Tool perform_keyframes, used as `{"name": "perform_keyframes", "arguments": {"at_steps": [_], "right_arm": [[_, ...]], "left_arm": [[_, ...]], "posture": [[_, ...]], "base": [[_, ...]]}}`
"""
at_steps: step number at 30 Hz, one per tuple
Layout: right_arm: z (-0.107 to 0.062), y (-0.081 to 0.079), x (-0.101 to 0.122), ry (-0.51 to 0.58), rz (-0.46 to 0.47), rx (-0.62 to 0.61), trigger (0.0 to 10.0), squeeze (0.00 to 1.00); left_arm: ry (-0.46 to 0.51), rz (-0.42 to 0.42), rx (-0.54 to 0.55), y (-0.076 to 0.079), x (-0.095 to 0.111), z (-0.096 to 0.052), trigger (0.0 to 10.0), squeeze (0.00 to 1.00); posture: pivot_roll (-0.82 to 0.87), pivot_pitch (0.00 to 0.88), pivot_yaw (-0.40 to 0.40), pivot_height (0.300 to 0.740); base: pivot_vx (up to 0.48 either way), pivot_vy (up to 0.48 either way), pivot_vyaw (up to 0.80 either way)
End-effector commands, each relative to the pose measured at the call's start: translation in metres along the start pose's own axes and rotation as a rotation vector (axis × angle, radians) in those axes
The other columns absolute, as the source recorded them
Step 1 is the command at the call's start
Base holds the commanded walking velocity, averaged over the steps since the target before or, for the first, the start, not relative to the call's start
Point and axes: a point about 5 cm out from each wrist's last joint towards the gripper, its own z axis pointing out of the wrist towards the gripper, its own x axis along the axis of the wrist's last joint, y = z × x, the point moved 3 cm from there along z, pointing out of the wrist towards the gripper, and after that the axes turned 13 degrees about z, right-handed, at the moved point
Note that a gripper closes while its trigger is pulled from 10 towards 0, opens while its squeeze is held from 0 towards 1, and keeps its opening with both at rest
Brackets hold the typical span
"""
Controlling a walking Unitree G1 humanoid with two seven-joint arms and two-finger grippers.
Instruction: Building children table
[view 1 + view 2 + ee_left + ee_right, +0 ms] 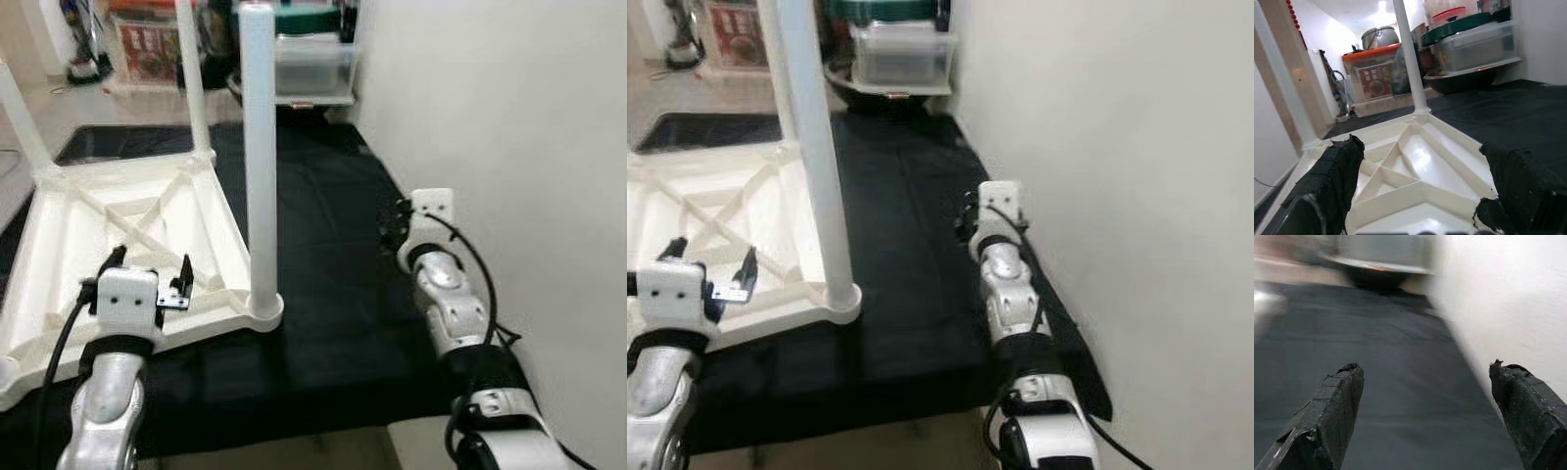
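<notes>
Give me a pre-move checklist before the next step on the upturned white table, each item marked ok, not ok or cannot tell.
1. Left gripper open, holding nothing: ok.
2. Left gripper over the table underside, near its front edge: ok.
3. Right gripper open above the black mat, beside the wall: ok.
4. Near corner leg standing upright in its socket: ok.
5. Leg fully tightened: cannot tell.
6. All four legs fitted: cannot tell.

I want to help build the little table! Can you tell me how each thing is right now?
White tabletop: upside down on the black mat.
Near leg: standing upright in its corner.
Far legs: upright too.
Left gripper: open, over the tabletop's near edge, holding nothing.
Right gripper: open, above the mat, beside the wall.
Clear storage box: lid on.
</notes>
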Motion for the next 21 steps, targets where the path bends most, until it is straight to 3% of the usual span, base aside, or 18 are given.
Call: {"name": "perform_keyframes", "arguments": {"at_steps": [1, 3, 5, 7, 8, 13, 14, 16, 17, 20, 21], "right_arm": [[-0.005, -0.012, 0.012, 0.024, 0.008, 0.196, 10.0, 0.74], [-0.007, -0.015, 0.015, 0.027, -0.007, 0.255, 10.0, 0.74], [-0.010, -0.015, 0.025, 0.037, -0.062, 0.326, 10.0, 0.59], [-0.009, -0.014, 0.029, 0.038, -0.081, 0.338, 10.0, 0.55], [-0.007, -0.012, 0.034, 0.057, -0.099, 0.325, 10.0, 0.44], [-0.002, -0.015, 0.042, 0.095, -0.068, 0.297, 10.0, 0.46], [-0.001, -0.019, 0.042, 0.102, -0.024, 0.290, 10.0, 0.31], [-0.001, -0.021, 0.042, 0.105, 0.006, 0.290, 10.0, 0.31], [-0.001, -0.023, 0.037, 0.088, -0.006, 0.284, 10.0, 0.16], [-0.002, -0.027, 0.031, 0.080, -0.022, 0.287, 10.0, 0.17], [-0.001, -0.025, 0.031, 0.081, -0.020, 0.273, 10.0, 0.09]], "left_arm": [[-0.001, -0.002, -0.007, 0.004, 0.000, -0.002, 10.0, 0.00], [-0.006, -0.001, -0.006, 0.004, -0.001, -0.002, 10.0, 0.00], [-0.016, -0.003, 0.000, 0.003, -0.003, -0.002, 10.0, 0.00], [-0.019, -0.004, 0.002, 0.003, -0.004, -0.002, 10.0, 0.00], [-0.022, -0.001, 0.005, 0.003, -0.005, -0.002, 10.0, 0.00], [-0.026, 0.014, 0.009, 0.004, -0.005, -0.002, 10.0, 0.00], [-0.028, 0.016, 0.010, 0.004, -0.006, -0.003, 10.0, 0.00], [-0.029, 0.017, 0.011, 0.004, -0.006, -0.004, 10.0, 0.00], [-0.031, 0.018, 0.011, 0.004, -0.006, -0.005, 10.0, 0.00], [-0.034, 0.021, 0.009, 0.004, -0.007, -0.006, 10.0, 0.00], [-0.035, 0.022, 0.009, 0.003, -0.007, -0.006, 10.0, 0.00]], "posture": [[0.05, 0.000, -0.062, 0.740], [0.05, 0.000, -0.062, 0.740], [0.05, 0.000, -0.062, 0.740], [0.05, 0.000, -0.062, 0.740], [0.05, 0.000, -0.069, 0.740], [0.06, 0.000, -0.076, 0.740], [0.07, 0.000, -0.079, 0.740], [0.07, 0.000, -0.079, 0.740], [0.07, 0.000, -0.080, 0.740], [0.07, 0.000, -0.079, 0.740], [0.08, 0.000, -0.082, 0.740]], "base": [[0.000, 0.000, 0.00], [0.000, 0.000, 0.00], [0.000, 0.000, 0.00], [0.000, 0.000, 0.00], [0.000, 0.000, 0.00], [0.000, 0.000, 0.64], [0.000, 0.000, 0.80], [0.000, 0.000, 0.80], [0.000, 0.000, 0.00], [0.000, 0.000, 0.80], [0.000, 0.000, 0.80]]}}
